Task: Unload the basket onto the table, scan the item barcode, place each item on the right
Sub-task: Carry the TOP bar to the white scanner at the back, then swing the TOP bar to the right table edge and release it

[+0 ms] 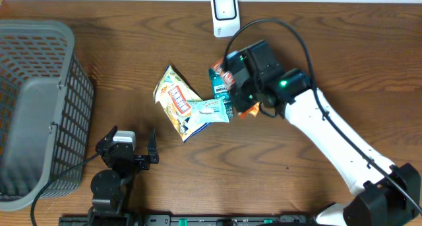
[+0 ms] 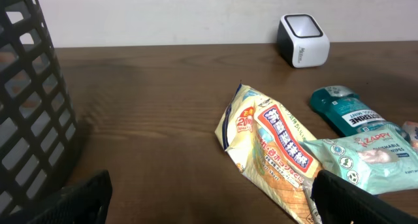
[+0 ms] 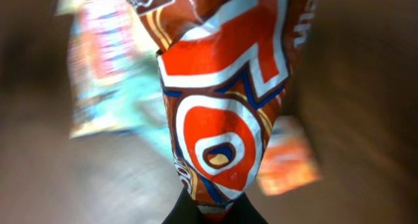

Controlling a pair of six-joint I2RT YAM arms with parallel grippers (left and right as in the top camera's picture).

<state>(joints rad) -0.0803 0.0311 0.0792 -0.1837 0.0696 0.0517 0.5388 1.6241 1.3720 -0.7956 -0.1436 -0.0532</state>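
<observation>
Left fingers (image 1: 151, 149) stand wide apart and hold nothing, raised over the near part of the surface (image 1: 132, 48), just beside the grey basket (image 1: 39, 107) on their left. They have no part in this step and are best left where they are, well apart from the heap.

Right of them, near the middle, lie a yellow snack bag (image 1: 175, 101), a pale pack of wipes (image 1: 210, 111) resting against its lower edge, and a teal bottle (image 1: 219, 89) just beyond. An orange packet (image 1: 248, 110) shows under the right arm.

Right fingers (image 3: 189, 214) are clamped tight on the pinched end of a red, orange and white wrapper (image 3: 222, 119), which hangs in front of the wrist camera above the heap. That wrapper is the item to scan. From overhead it is mostly hidden under the arm's black head. No barcode shows on the face in view, and everything behind the wrapper is smeared.

The white scanner (image 1: 225, 14) stands at the far edge, near the arm. As I judge it, the step in hand is carrying the wrapper to it. To do it well, raise the wrapper clear of the bottle and turn the wrist until the barcode side faces the scanner's window. Hold it steady and near, with the crinkled foil as flat as the grip allows, and do not regrip over the code.
</observation>
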